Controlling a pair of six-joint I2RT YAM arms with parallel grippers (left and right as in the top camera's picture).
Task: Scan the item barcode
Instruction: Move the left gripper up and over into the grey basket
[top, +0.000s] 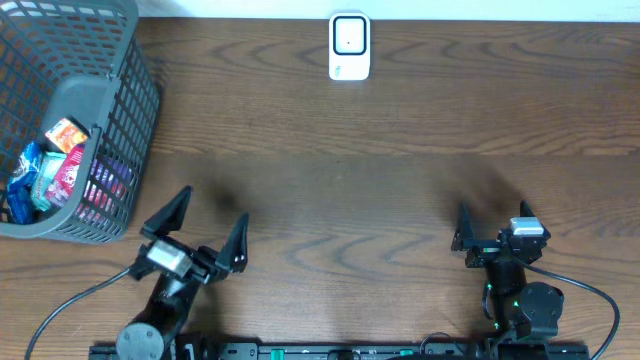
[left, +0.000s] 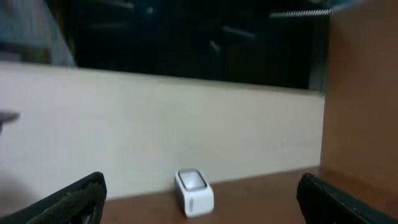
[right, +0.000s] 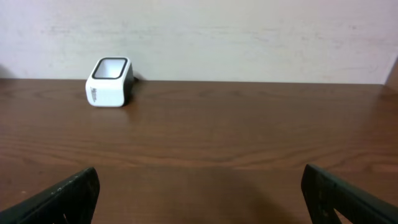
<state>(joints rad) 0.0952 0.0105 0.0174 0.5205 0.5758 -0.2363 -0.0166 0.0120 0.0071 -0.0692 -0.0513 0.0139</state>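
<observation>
A white barcode scanner stands at the far middle edge of the table, its window facing up; it shows small in the left wrist view and at the far left of the right wrist view. Several packaged items lie in the grey mesh basket at the far left, among them an orange packet and blue packets. My left gripper hovers open and empty at the near left, right of the basket. My right gripper is open and empty at the near right, its fingers wide apart above bare wood.
The table is dark wood with a pale wall behind its far edge. The basket's tall wall stands just left of my left arm. Cables curve outward from both grippers' wrists toward the near corners.
</observation>
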